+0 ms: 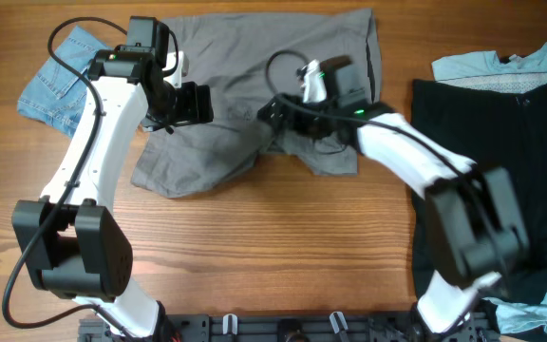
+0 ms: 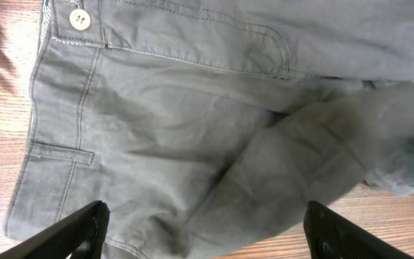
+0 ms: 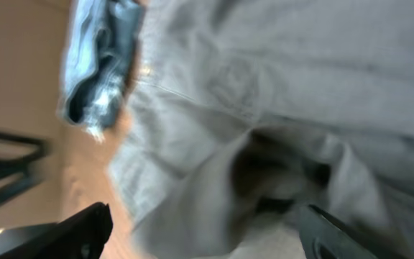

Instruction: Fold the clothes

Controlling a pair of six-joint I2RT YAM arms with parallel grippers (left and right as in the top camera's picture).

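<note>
grey shorts (image 1: pixel 254 57) on wooden table (image 1: pixel 254 247)

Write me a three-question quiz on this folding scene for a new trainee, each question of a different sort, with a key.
1. True or false: the left end effector is shut on the grey shorts.
2. Which garment lies to the left of the grey shorts? A. a striped towel B. blue denim shorts C. a white shirt
3. In the left wrist view, what fastener shows at the top corner of the waistband?

Key: 1 false, it stands open above the cloth; 2 B; 3 a pale button.
</note>
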